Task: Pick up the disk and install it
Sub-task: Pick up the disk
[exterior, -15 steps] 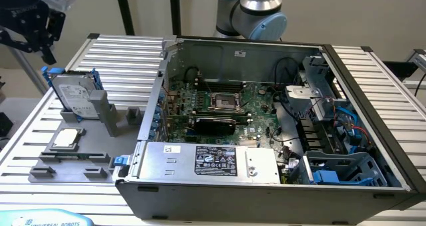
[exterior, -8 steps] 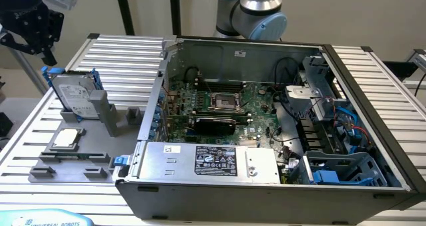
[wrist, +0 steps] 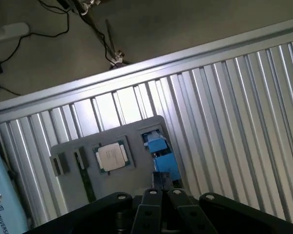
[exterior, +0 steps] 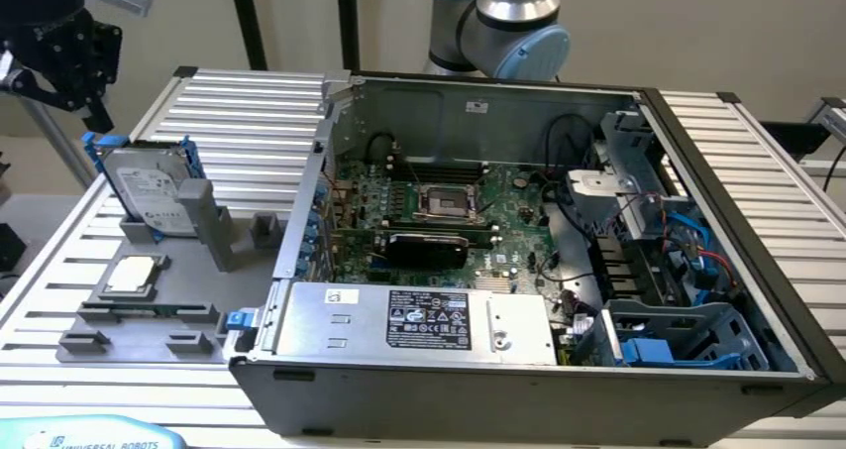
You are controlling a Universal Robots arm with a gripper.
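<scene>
Lying at the counter's [exterior: 252, 112] near edge, towards the exterior view's left, a pale blue panel with printed lettering [exterior: 93, 437] is partly seen. Behind it, an open computer case [exterior: 502, 394] is set across the middle of the counter. A large grey box with a black-and-white label [exterior: 423, 320] is mounted against its near wall, and a green motherboard [exterior: 437, 201] is fixed further in.

Beside the case, towards the counter's edge at the exterior view's left, a grey fixture [exterior: 146, 310] is laid flat, with a small square silver chip [exterior: 133, 274] seated in it. At the far end of this fixture the disk [exterior: 153, 186] is stood on edge, tilted, its white label turned up and its blue carrier propped by a grey post [exterior: 212, 221].

Above the disk's far end the tool [exterior: 79, 102] is held clear of it, fingers pressed together with nothing pinched between them. From the wrist, the fingertips [wrist: 161, 181] are seen over the disk's blue edge.

Beyond the counter's far edge, the arm's base joint [exterior: 509, 18] is seen.
</scene>
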